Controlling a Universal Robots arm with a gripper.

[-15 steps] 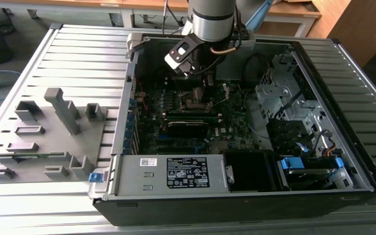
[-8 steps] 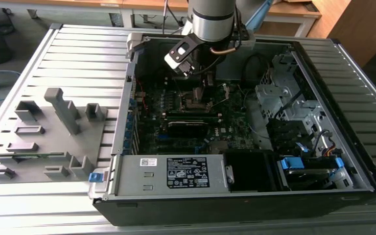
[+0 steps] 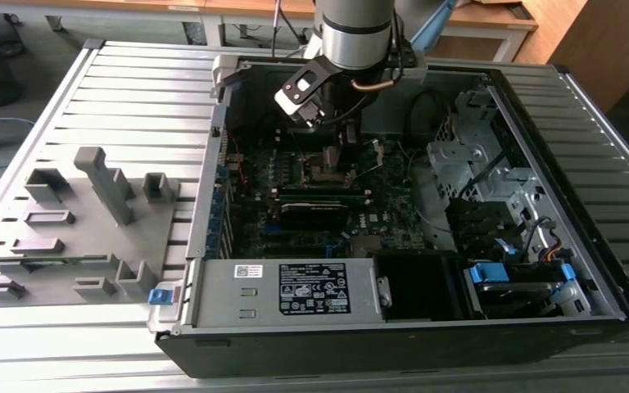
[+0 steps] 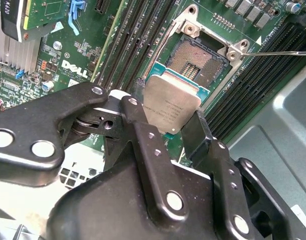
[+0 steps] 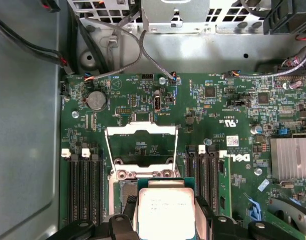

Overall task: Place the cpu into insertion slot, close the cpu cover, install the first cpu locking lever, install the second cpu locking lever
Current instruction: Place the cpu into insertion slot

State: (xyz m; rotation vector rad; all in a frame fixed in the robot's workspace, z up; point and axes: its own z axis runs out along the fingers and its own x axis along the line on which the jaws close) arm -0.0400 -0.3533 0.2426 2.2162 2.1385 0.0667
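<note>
- The gripper (image 4: pixel 165 117) pinches the cpu (image 4: pixel 173 102) by two opposite edges, one finger on each side, with the metal top facing up.
- The cpu hangs just above the board. It sits partly over one edge of the slot (image 4: pixel 197 61) and is not seated, and the slot's pin field lies bare.
- In the exterior view the arm stands inside the open case (image 3: pixel 207 205), toward its far end.
- The cover (image 5: pixel 140 130) is swung up on the side of the slot away from the gripper, out of the chip's way.
- The biggest risk, to my eye, is the chip coming down offset or twisted. A corner would then land on the pins and bend them.
- A tilted chip could catch the slot's metal rim and rock instead of dropping flat.
- The grip is on thin edges only, so a slip could drop the cpu onto the pins or the memory slots (image 4: pixel 142 40) beside it.
- The fingers reach wider than the chip and could strike the rim on the way down.
- A thin metal rod (image 4: pixel 283 52) runs out to one side of the slot. I take it for a lever, and it looks clear.
- If bumped, the cover could fall onto a half-seated chip.
</note>
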